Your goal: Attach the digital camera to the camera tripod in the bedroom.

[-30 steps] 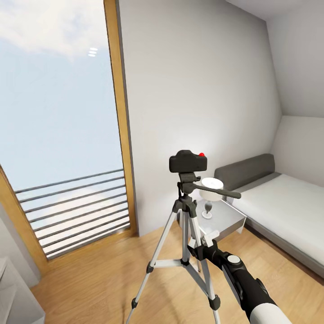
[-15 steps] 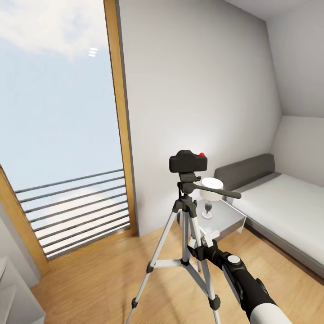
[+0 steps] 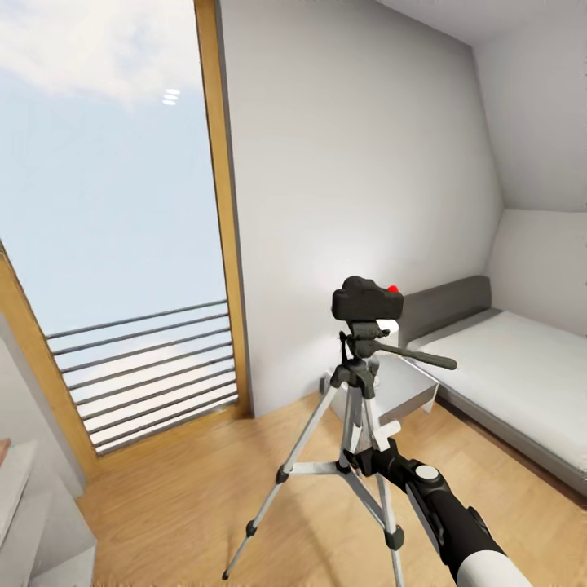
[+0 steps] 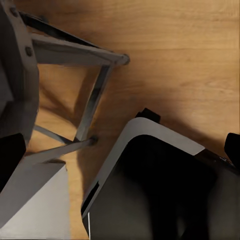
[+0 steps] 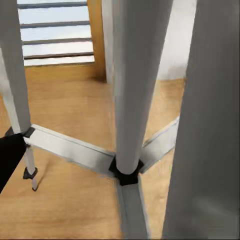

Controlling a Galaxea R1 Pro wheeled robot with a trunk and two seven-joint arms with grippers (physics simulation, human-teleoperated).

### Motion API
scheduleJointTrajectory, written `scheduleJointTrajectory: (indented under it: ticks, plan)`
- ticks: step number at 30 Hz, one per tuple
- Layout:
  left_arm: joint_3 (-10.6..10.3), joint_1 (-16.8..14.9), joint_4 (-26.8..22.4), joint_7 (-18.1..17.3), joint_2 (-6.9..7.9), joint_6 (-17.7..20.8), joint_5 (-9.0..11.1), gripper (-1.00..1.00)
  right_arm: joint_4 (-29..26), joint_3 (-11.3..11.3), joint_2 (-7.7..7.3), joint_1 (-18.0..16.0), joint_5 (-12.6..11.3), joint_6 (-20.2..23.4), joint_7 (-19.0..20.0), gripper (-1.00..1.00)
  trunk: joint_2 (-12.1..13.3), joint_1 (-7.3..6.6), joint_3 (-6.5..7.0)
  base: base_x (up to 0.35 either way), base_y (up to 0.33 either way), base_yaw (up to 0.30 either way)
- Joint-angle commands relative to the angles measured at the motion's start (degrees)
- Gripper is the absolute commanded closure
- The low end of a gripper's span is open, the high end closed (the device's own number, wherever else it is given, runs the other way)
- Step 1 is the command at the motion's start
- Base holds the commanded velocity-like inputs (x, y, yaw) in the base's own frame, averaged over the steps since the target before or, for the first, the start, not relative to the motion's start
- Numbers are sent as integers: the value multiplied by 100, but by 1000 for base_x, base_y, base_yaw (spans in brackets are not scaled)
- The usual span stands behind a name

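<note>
Light wood planks (image 3: pixel 187 481) run under me toward a tall wood-framed window (image 3: pixel 220 204), with white sloped walls and a grey-framed bed (image 3: pixel 497 359) off to my right — the bedroom. The camera tripod (image 3: pixel 350 456) stands on the floor in front of me, and the digital camera (image 3: pixel 367 302) sits on top of its head, red spot up; judging by how squarely it rests, the mounting looks done or very nearly so.

My right gripper (image 3: pixel 377 455) is low among the legs, close against the central column. I cannot tell whether its jaws are apart or together; my own forearm and the column hide them. My left gripper I cannot judge either.

That closeness is the risk. The stand is tall, thin-legged and top-heavy with the camera on it, so if I swing or pull my right arm sideways I could catch a leg or a brace and tip the whole thing, perhaps onto the nightstand (image 3: pixel 408 391) just behind. I think drawing back straight along my own line is safest.

The head view gives me the camera and the whole stand. The right wrist view shows what that one cannot — the column (image 5: pixel 135 85) and brace hub (image 5: pixel 126 175) very near. The left wrist view looks down on floor and what I take for my own base (image 4: pixel 165 190).
</note>
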Motion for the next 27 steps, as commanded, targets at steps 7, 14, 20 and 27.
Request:
scheduleJointTrajectory:
  ticks: [7, 14, 20, 27]
  plan:
    - [-48, 1, 1, 16, -2, -11, 41, -100, 2, -10, -6, 0, 30, 20, 33, -100, -4, -2, -2, -331, 0, 0]
    - [-48, -1, -4, 16, -2, -13, 38, -100, 4, -12, -7, 0, 27, -2, 33, -100, -4, -2, -2, -308, 0, 0]
    - [-48, -1, -3, 16, -3, -18, 38, -100, 5, -17, -7, 0, 25, -7, 33, -100, -4, -2, -2, -185, 0, 0]
    - [-22, 7, -31, -46, -68, -46, 40, -100, 70, -24, -73, 0, 40, -12, 27, -100, -4, -2, -2, -40, 0, 0]
